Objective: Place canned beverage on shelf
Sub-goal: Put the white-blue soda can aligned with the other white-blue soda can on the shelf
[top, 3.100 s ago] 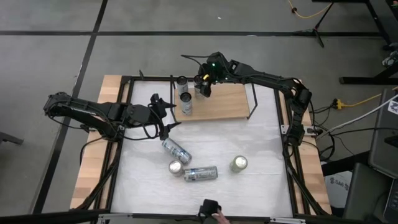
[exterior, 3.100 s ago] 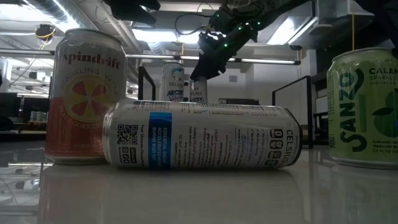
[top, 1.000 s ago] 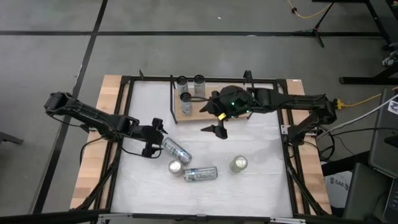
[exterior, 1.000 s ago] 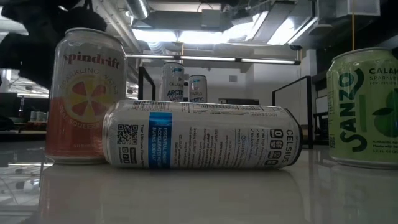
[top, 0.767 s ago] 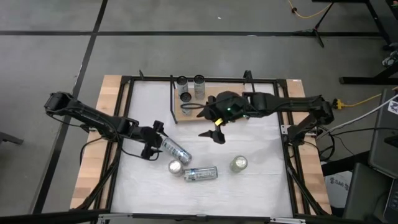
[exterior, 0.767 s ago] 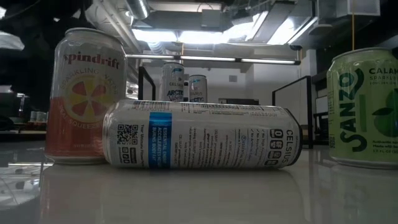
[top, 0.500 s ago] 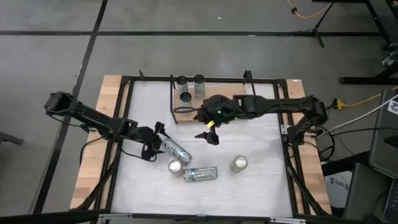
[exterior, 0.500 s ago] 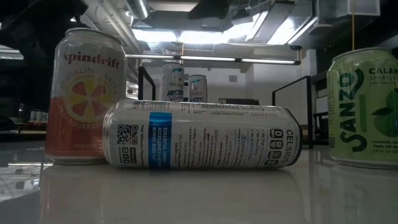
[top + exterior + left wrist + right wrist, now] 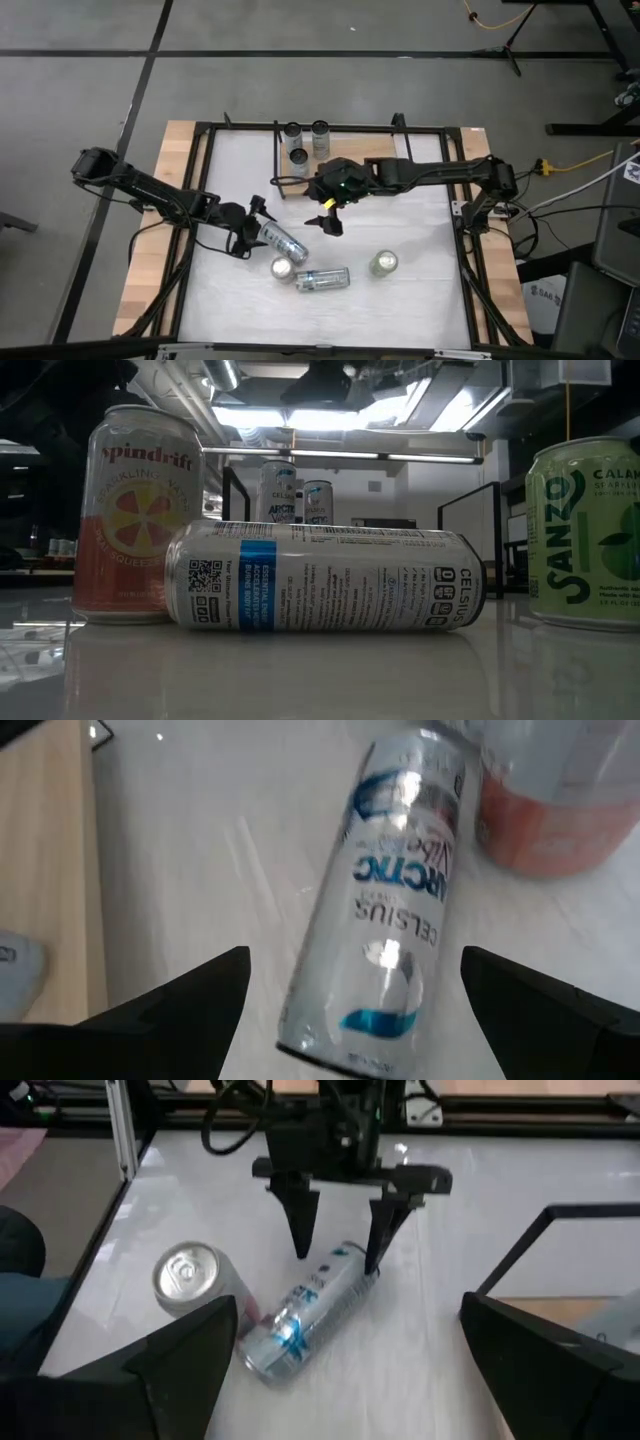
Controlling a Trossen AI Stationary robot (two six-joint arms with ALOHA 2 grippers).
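One lying can (image 9: 392, 910) sits between the left claw's (image 9: 254, 228) spread fingers, ungripped.

Lying can (image 9: 305, 1312): straddled at its far end by the left gripper (image 9: 336, 1245), fingers spread.
Upright can (image 9: 188, 1278): just beside it.

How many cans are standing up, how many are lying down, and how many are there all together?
Standing cans on the shelf: 3
Standing cans on the table: 2, the orange can and the green can
Lying cans on the table: 2
Total: 7 cans
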